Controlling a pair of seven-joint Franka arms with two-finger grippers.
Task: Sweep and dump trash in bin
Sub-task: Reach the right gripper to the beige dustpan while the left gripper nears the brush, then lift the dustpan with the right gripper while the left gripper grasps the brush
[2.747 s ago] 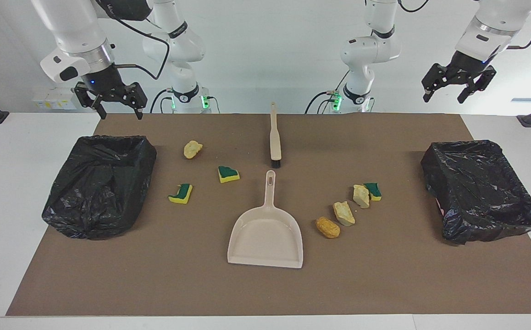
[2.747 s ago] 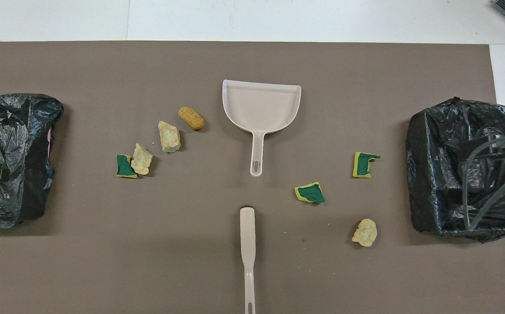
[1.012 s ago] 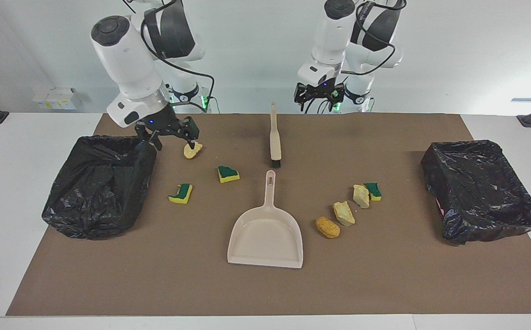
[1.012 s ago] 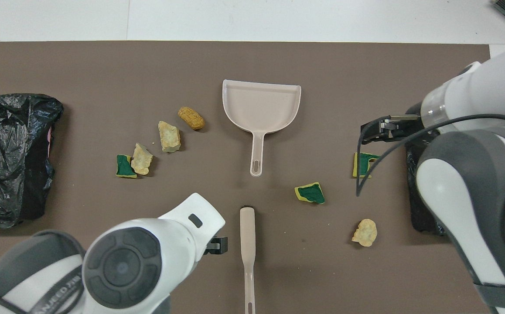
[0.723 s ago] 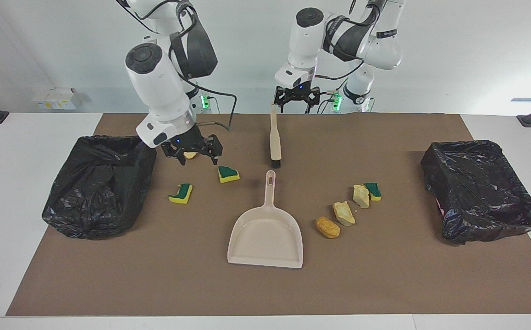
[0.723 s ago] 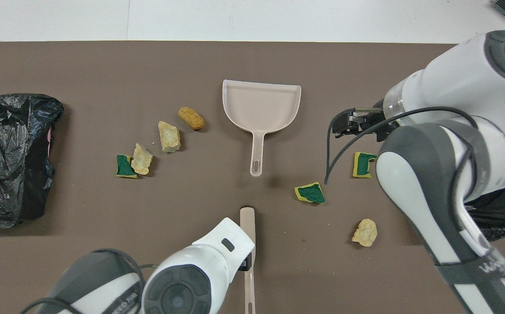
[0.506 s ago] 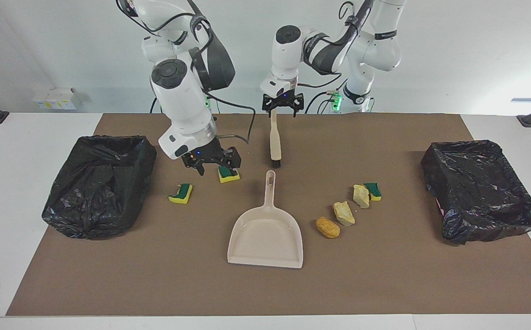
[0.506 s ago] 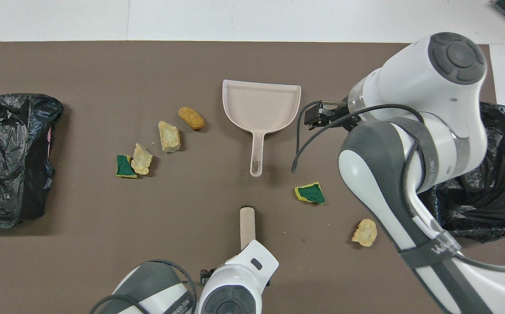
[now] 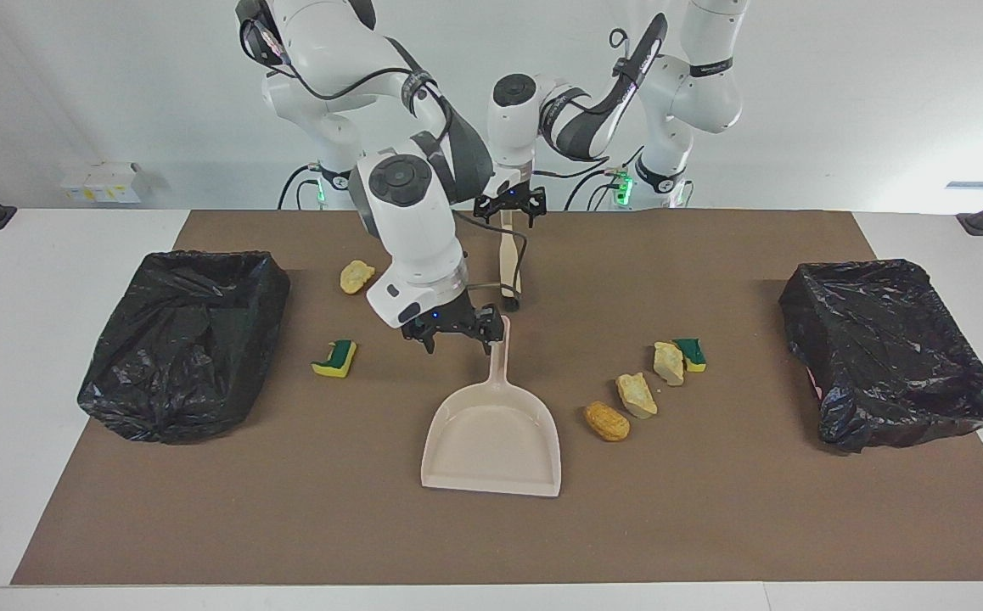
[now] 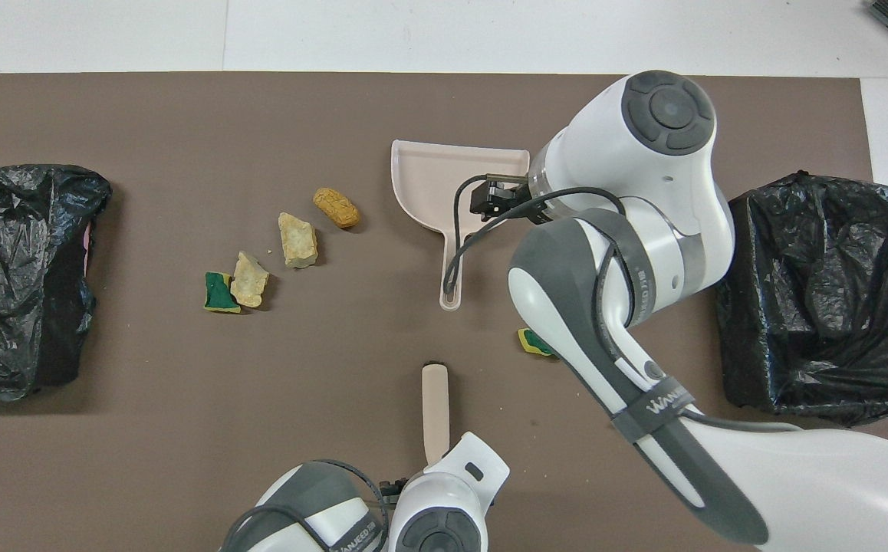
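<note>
The trash is torn sponge chunks on the brown mat. A tan chunk [image 9: 356, 276] and a yellow-green one [image 9: 334, 358] lie near the right arm's bin [image 9: 186, 339]. My right arm mostly hides another green piece [image 10: 530, 340]. An orange chunk [image 9: 607, 421], two cream ones [image 9: 636, 395] [image 9: 668, 362] and a green one [image 9: 693, 353] lie toward the left arm's bin [image 9: 890, 348]. The beige dustpan [image 9: 491, 441] is mid-table. My right gripper [image 9: 457, 342] hangs open high above the mat beside the dustpan's handle. My left gripper [image 9: 508, 217] is open above the brush [image 9: 508, 263] handle.
Both bins are lined with black bags and stand at the two ends of the mat [image 9: 712, 509]. The right arm's elbow and forearm [image 10: 628, 253] hang over the mat between the dustpan and its bin.
Both arms swung in from the table's ends. The right gripper passed over the sponge pieces to the dustpan handle. The left gripper came down over the brush handle. Nothing on the mat moved.
</note>
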